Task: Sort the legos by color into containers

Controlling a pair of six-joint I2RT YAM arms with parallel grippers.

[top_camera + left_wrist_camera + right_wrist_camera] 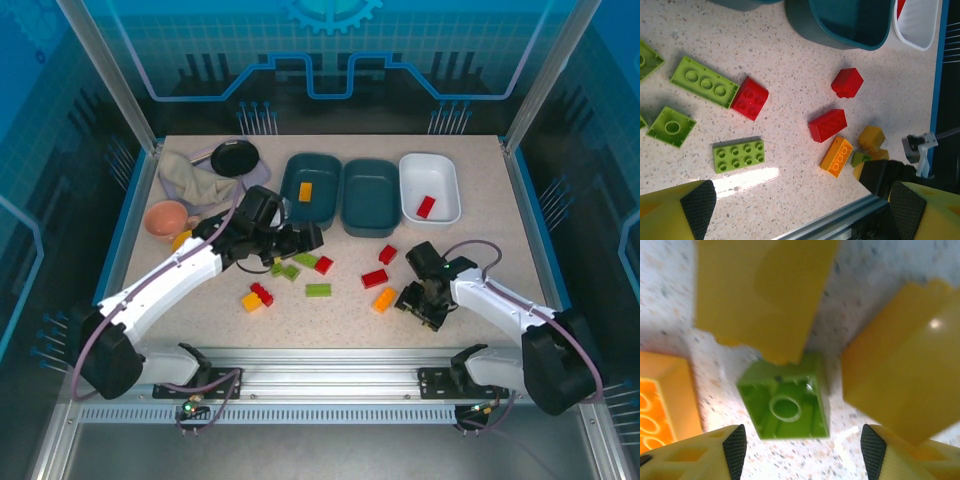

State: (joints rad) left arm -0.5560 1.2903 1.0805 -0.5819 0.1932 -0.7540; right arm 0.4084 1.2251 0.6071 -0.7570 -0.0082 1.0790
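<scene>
left gripper [802, 207]: spread wide, nothing between the pads. It hangs over the loose pile mid-tabletop, so I judge it free for a pick there.
right gripper [803, 445]: jaws part open, straddling the upturned green brick [784, 407]. There is a gap to the pad on one side, so no pinch yet.
green brick spot: flat on the tabletop, toward the near-right corner, hollow side up.
yellow bricks [760, 295]: two of them crowd the green brick, one against its far edge and one just beside it. This looks like why the jaws come in narrow; closing could nudge a yellow one.
left teal tray [320, 170]: at the far edge, holds one orange brick [305, 192].
middle teal tray [370, 200]: just beside the left one, nothing in it. Probably the green bin, by elimination.
white tray [425, 175]: toward the far-right corner, holds one red brick [426, 207].
loose reds [374, 278]: two sit between the trays and the right gripper, and a third [323, 265] is mid-tabletop, touching a long green plate [705, 82].
loose greens [318, 290]: several mid-tabletop, under and just near-side of the left gripper.
loose orange brick [384, 299]: just left of the right gripper.
red-yellow pair [256, 297]: touching each other, toward the near edge, left of centre.
progress: one brick in each of two trays, most unsorted. Early, I'd say.
clutter: black pan [234, 157], cloth [190, 178] and pink cup [168, 218] in the far-left corner, not bins.
</scene>
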